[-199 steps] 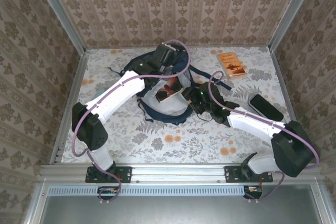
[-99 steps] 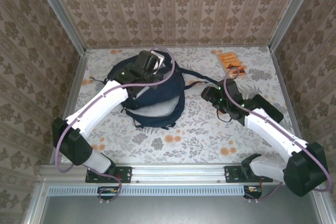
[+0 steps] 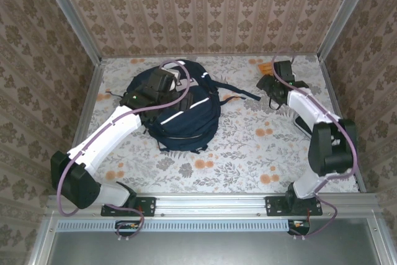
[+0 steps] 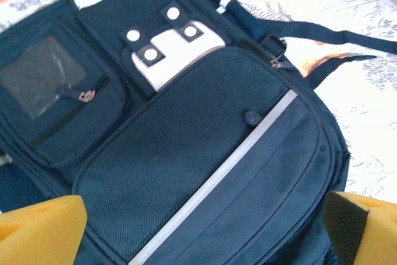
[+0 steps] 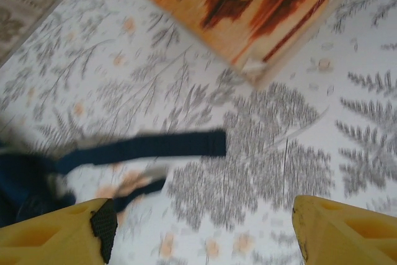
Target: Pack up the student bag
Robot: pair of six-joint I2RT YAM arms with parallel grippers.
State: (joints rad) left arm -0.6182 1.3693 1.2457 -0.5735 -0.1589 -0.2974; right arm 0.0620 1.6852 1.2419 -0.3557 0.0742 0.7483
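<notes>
both left fingers [image 4: 37, 228] and right fingers [image 5: 335, 228] are spread empty, so we'd square the right pair across the orange book [image 5: 242, 4].

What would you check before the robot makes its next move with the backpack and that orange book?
1. Left claw open, holding nothing: ok.
2. Right claw open, holding nothing: ok.
3. Orange book lying flat on the table, ahead of the right claw: ok.
4. Bag strap apart from the book: ok.
5. Student bag main compartment open for packing: cannot tell; it lies front up under the left claw.
</notes>
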